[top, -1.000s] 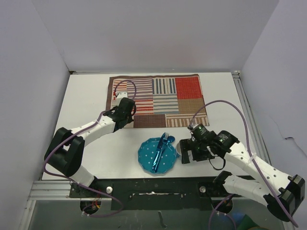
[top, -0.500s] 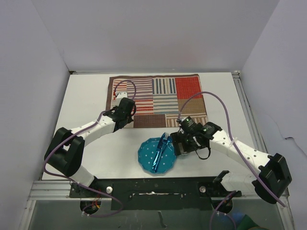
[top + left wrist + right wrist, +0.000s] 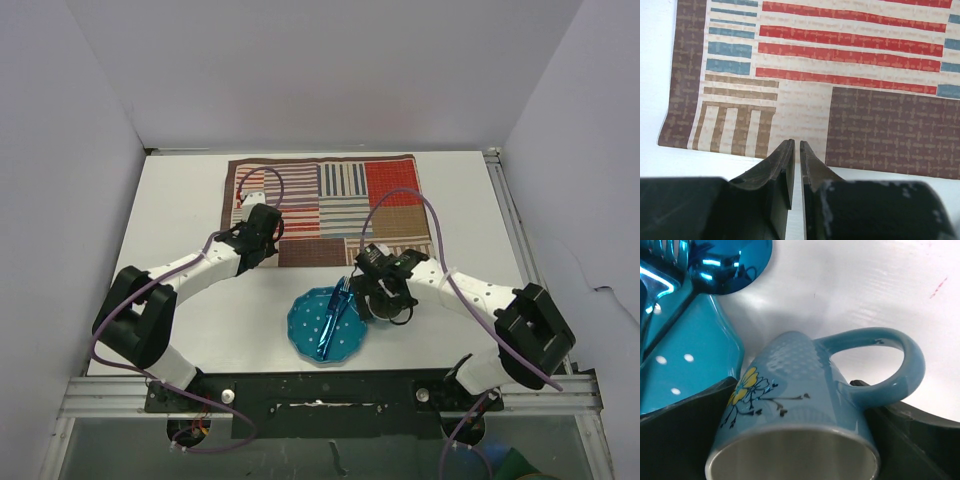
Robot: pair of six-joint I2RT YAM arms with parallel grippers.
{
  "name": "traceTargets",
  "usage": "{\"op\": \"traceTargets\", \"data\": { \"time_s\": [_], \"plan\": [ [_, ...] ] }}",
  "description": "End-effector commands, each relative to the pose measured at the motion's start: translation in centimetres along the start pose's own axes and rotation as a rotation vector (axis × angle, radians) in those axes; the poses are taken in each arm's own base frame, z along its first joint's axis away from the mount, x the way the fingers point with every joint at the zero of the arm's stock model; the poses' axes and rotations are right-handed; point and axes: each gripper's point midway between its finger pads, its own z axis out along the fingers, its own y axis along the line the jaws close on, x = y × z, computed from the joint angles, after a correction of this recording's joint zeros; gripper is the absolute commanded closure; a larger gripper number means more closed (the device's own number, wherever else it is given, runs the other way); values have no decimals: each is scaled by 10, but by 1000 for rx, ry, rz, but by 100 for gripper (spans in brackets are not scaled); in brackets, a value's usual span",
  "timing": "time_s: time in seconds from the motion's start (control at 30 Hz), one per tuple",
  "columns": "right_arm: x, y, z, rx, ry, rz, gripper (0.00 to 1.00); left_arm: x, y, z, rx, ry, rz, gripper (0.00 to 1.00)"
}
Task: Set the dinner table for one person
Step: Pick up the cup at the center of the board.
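Tabletop check: the dinner table (image 3: 180, 200) lies under both arms. The left gripper (image 3: 795, 150) hangs over the near-left corner of the patchwork mat (image 3: 390, 190), jaws almost together with nothing between them. The right gripper (image 3: 375, 292), toward the table's near edge, straddles a blue mug (image 3: 805, 385) standing upright just beside the blue plate (image 3: 310, 335). Its jaws are wide, but I cannot tell whether they clamp the mug.
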Motion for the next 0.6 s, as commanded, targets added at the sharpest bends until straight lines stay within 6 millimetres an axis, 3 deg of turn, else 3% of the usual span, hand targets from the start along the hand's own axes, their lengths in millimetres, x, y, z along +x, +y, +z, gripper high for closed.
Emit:
{"op": "traceTargets", "data": {
  "time_s": [0.0,0.17,0.37,0.57],
  "plan": [
    [-30,-8,-3,83,-100,37,33,-21,-6,-7,21,-62,-26,89],
    [-32,-9,-3,89,-105,40,97,-21,-5,-7,17,-67,-28,89],
    [-30,-12,-2,107,-95,31,100,-21,-6,-7,19,-66,-28,89],
    [-53,-12,-16,101,-149,29,100,-18,-5,-5,17,-57,-24,89]
  ]
}}
